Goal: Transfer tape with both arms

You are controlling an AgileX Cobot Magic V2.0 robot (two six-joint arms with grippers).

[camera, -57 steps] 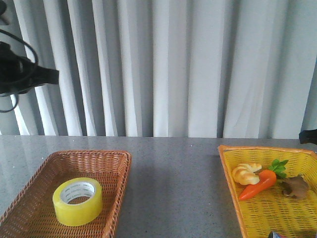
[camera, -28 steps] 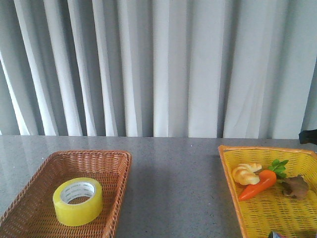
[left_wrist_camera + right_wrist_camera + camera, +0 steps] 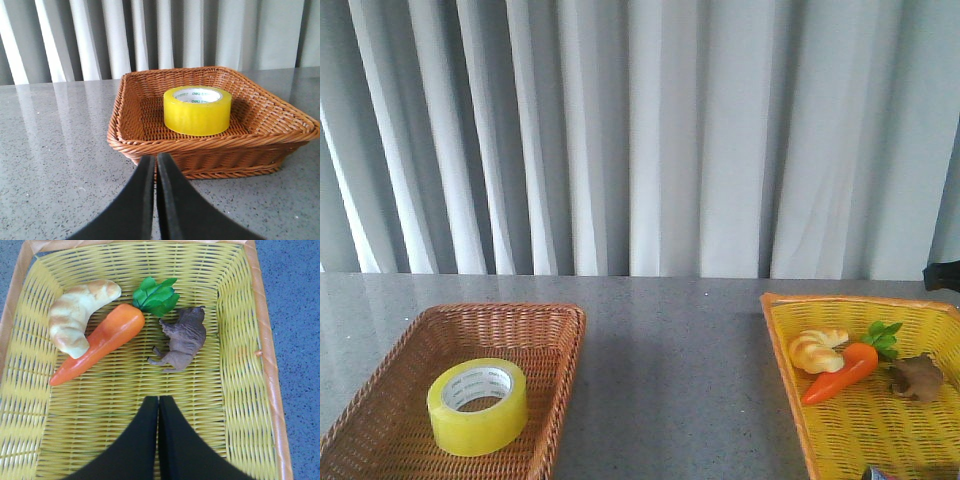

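Observation:
The yellow tape roll [image 3: 477,406] with a white printed core lies flat in the brown wicker basket [image 3: 555,330] at the front left. The left wrist view shows the tape [image 3: 197,110] in that basket [image 3: 150,145]. My left gripper [image 3: 156,159] is shut and empty, low over the grey table just outside the basket's rim. My right gripper [image 3: 158,400] is shut and empty above the yellow basket [image 3: 260,340]. Only a black part of my right gripper shows in the front view.
The yellow basket [image 3: 780,330] at the right holds a toy croissant [image 3: 817,349], an orange toy carrot [image 3: 842,371] and a brown toy animal [image 3: 917,377]. These also show in the right wrist view: croissant [image 3: 77,315], carrot [image 3: 100,340], animal [image 3: 182,340]. Grey curtains hang behind the table.
A black arm part seen at the upper left of the front view earlier has left the view. The tape and baskets have not moved.

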